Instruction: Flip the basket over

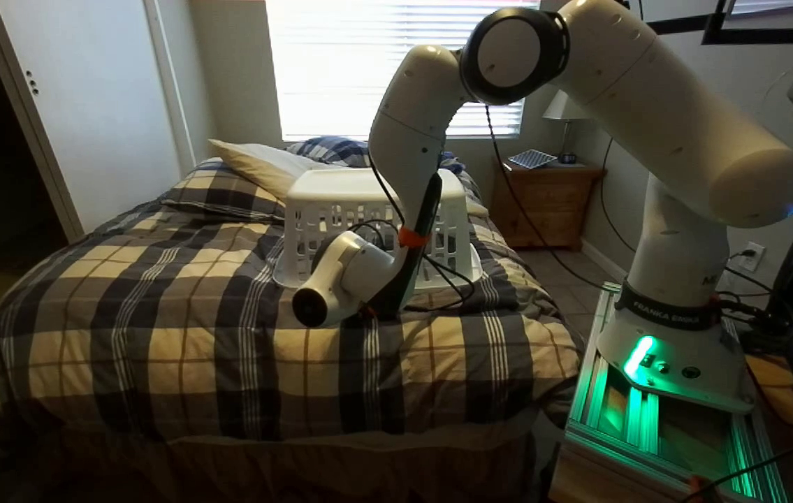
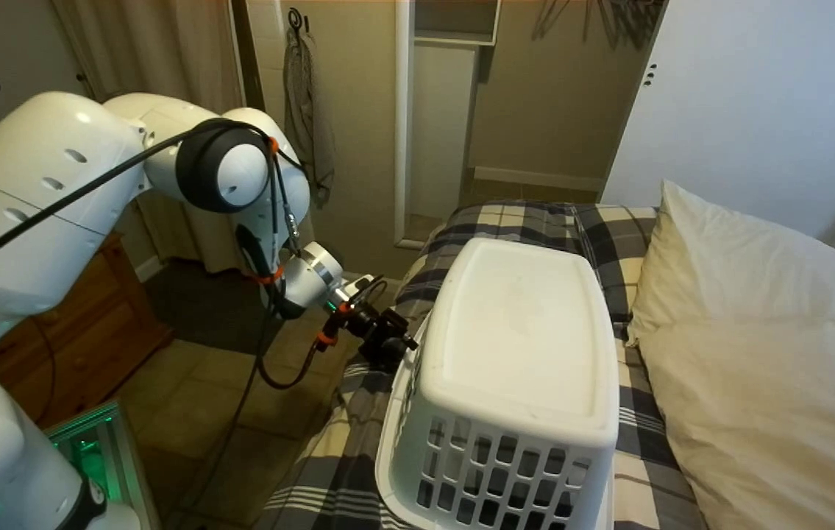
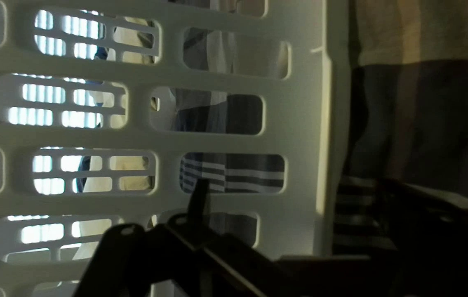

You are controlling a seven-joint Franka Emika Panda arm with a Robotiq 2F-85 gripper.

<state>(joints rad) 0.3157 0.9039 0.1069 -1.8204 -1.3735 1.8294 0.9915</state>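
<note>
The white plastic basket (image 1: 330, 183) stands upside down on the bed, its flat base up and its rim on the blanket. In an exterior view its base (image 2: 527, 324) and slotted side show. My gripper (image 2: 404, 344) is low beside the basket's long side, close to the rim. In the wrist view the basket's slotted wall (image 3: 295, 123) fills the left and middle. My gripper (image 3: 295, 187) is open there, one finger over the slots and the dark other finger beyond the rim over the blanket. Whether a finger touches the basket cannot be told.
The bed (image 1: 158, 342) has a plaid blanket. A cream pillow (image 2: 748, 309) lies behind the basket. A wooden nightstand (image 1: 550, 202) with a lamp stands past the bed. A loose black cable (image 2: 292, 379) hangs from the wrist.
</note>
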